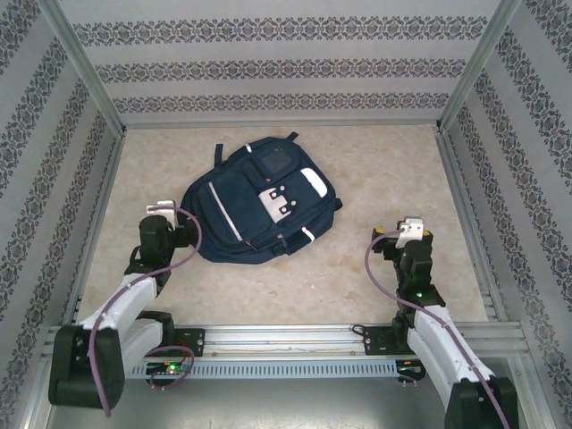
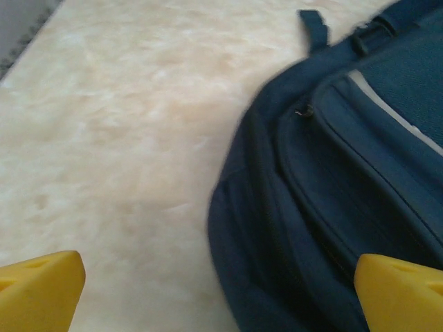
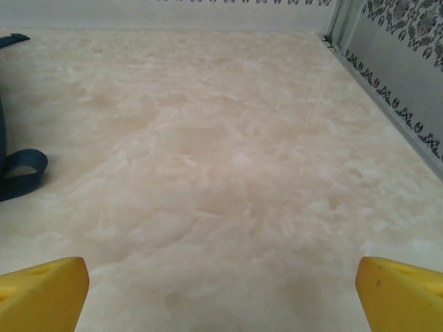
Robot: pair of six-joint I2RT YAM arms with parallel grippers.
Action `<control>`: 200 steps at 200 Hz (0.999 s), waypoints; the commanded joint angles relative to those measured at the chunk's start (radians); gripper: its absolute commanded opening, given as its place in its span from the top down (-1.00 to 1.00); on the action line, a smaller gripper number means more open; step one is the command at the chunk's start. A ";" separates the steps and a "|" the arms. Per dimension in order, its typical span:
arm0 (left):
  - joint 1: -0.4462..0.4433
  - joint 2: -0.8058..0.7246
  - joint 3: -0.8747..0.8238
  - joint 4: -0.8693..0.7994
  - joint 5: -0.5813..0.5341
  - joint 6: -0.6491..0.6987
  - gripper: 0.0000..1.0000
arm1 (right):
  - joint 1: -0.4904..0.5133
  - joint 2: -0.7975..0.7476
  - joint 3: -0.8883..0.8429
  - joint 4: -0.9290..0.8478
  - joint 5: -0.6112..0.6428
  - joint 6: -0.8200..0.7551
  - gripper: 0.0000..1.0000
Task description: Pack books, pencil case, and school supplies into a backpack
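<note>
Nearest the lens in the left wrist view: two yellow fingertips [image 2: 38,290] of the left gripper [image 2: 220,292], at the bottom left and bottom right corners, spread wide with nothing between them. In the right wrist view the right gripper [image 3: 221,294] is also spread wide and empty, over bare tabletop.

Task object: large navy-blue fabric backpack [image 1: 259,201] with white reflective patches, lying flat just left of centre in the top view. From the left wrist it takes up the right half of the frame [image 2: 332,173]. The left gripper [image 1: 161,214] sits just beside its lower left edge. The right gripper [image 1: 407,231] is well apart, at right of centre. What the bag holds cannot be told from outside.

Step in hand (judgement): the left arm is moving, open and empty, beside the bag.
- Keep the jaws wide and level.
- Raise the wrist before any sideways travel. The right-hand fingertip overlaps the fabric in the picture, and contact cannot be told.

Obstacles:
- small metal zip pull [image 2: 302,111], a snag risk
- short blue strap tab [image 2: 313,28], upper right
- blue strap loop [image 3: 17,173] at the left edge of the right wrist view

Surroundings: beige marbled tabletop [image 1: 375,161], patterned wall panels [image 1: 268,67], aluminium base rail [image 1: 286,335] along the bottom.
</note>
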 commanded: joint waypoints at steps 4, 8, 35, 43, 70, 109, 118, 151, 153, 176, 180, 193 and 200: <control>0.018 0.111 -0.063 0.491 0.103 0.122 -0.98 | -0.047 0.140 0.018 0.275 -0.079 0.011 -0.96; 0.020 0.136 -0.060 0.513 0.126 0.129 -0.98 | -0.057 0.173 0.026 0.299 -0.096 0.011 -0.97; 0.023 0.284 -0.007 0.592 0.183 0.062 -0.99 | -0.106 0.438 0.084 0.517 -0.202 0.024 -0.96; 0.023 0.324 0.006 0.629 0.178 0.059 -0.99 | -0.114 0.522 0.102 0.609 -0.223 0.026 -0.96; 0.030 0.368 0.078 0.518 0.140 0.035 -0.99 | -0.121 0.795 0.170 0.789 -0.248 0.045 -0.96; 0.031 0.617 0.065 0.788 0.101 0.033 -0.98 | -0.115 0.877 0.180 0.858 -0.182 0.069 -0.96; 0.032 0.573 0.081 0.675 0.100 0.023 -0.98 | -0.116 0.877 0.238 0.762 -0.207 0.068 -0.96; 0.051 0.574 0.124 0.599 0.117 0.003 -0.98 | -0.078 0.879 0.287 0.653 -0.259 -0.006 -0.96; 0.051 0.582 0.120 0.625 0.117 0.005 -0.98 | -0.080 0.879 0.286 0.654 -0.257 -0.003 -0.97; 0.053 0.581 0.129 0.603 0.123 0.005 -0.98 | -0.079 0.882 0.317 0.630 -0.185 0.026 -0.96; 0.054 0.589 0.123 0.626 0.124 0.006 -0.98 | -0.077 0.881 0.319 0.626 -0.185 0.021 -0.96; 0.053 0.579 0.130 0.589 0.124 0.006 -0.98 | -0.065 0.880 0.323 0.619 -0.171 0.008 -0.97; 0.051 0.585 0.126 0.614 0.119 0.011 -0.99 | -0.064 0.878 0.321 0.617 -0.168 0.007 -0.96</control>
